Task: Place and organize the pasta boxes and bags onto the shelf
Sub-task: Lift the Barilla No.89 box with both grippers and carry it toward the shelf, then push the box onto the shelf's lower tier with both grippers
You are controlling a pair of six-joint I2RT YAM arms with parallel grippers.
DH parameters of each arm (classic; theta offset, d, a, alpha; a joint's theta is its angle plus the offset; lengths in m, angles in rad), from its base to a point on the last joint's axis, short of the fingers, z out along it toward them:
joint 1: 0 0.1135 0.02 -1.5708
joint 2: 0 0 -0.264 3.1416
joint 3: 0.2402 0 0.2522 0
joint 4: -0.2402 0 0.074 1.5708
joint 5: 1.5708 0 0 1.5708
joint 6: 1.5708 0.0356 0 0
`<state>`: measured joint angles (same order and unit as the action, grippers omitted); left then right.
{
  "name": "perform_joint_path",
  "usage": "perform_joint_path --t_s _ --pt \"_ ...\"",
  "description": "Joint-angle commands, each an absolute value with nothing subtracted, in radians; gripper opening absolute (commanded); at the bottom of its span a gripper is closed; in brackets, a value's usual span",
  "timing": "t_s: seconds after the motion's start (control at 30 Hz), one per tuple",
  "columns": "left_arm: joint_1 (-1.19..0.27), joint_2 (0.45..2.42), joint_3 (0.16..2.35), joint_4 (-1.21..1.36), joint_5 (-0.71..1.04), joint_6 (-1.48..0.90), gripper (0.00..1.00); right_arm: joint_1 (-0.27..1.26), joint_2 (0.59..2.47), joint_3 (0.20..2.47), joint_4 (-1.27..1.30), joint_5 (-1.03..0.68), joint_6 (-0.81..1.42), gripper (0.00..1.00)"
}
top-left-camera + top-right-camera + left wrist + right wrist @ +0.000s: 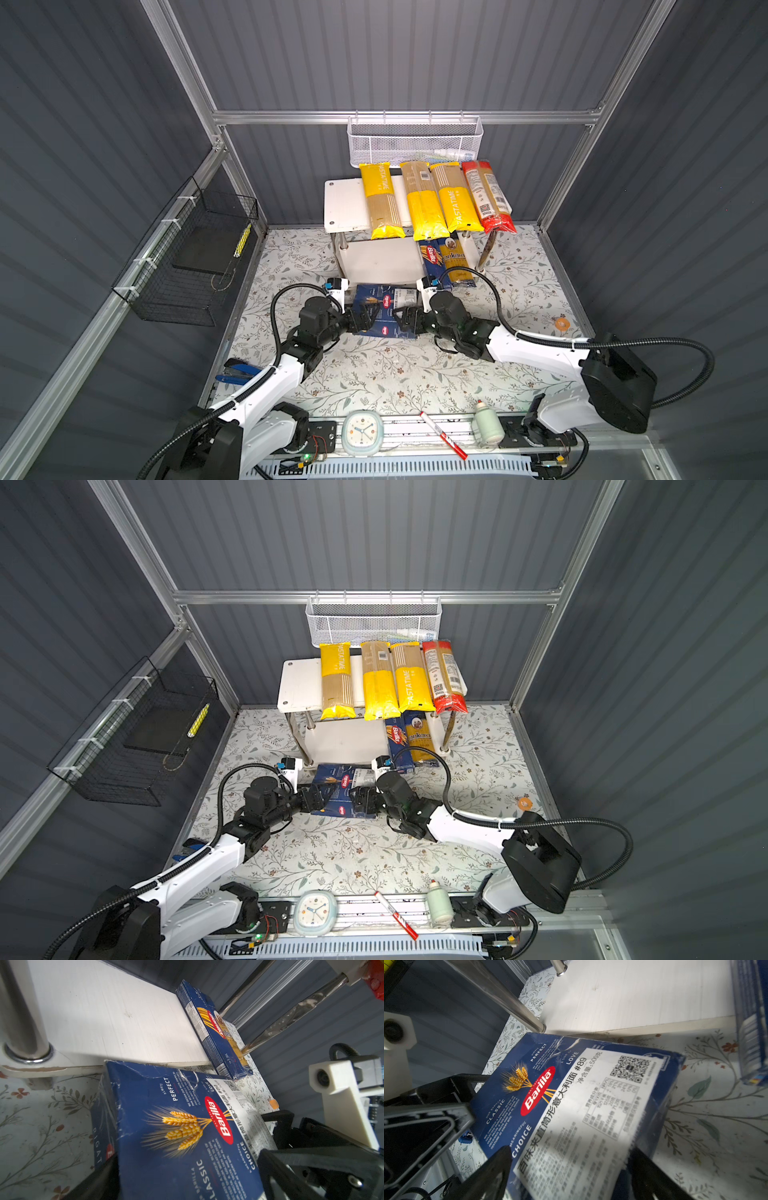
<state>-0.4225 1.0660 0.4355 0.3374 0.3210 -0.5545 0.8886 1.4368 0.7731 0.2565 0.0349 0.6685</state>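
The wide flat pasta box [384,305] [343,785] [176,1126] [591,1095] hangs tilted just in front of the shelf's lower board [382,262] [114,1012] [643,991]. My left gripper [365,319] [187,1157] is shut on its left end and my right gripper [402,320] [570,1153] on its right end. The narrow pasta box [432,259] [212,1028] and the yellow-and-navy bag [455,262] lie on the lower board at the right. Three yellow bags [422,203] and a red bag [488,195] lie across the top board [345,203].
A white mesh basket [415,141] hangs on the back wall above the shelf. A black wire basket [195,257] hangs on the left wall. Along the front edge lie a clock [361,432], a red marker [442,434] and a white bottle [488,426]. A blue stapler [237,372] sits front left.
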Motion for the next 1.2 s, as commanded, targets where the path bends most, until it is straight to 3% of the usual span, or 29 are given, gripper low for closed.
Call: perform_joint_path --t_s 0.0,0.63,1.17 --pt "-0.459 1.063 0.517 0.479 0.516 -0.567 0.99 0.921 1.402 0.88 0.465 -0.093 0.633 0.87" --pt "-0.462 1.189 0.638 0.558 0.503 -0.538 0.99 0.876 1.498 0.997 0.471 -0.127 0.604 0.87" --pt "-0.463 1.243 0.692 0.555 0.425 -0.475 0.99 0.831 1.544 0.953 0.537 -0.149 0.638 0.87"
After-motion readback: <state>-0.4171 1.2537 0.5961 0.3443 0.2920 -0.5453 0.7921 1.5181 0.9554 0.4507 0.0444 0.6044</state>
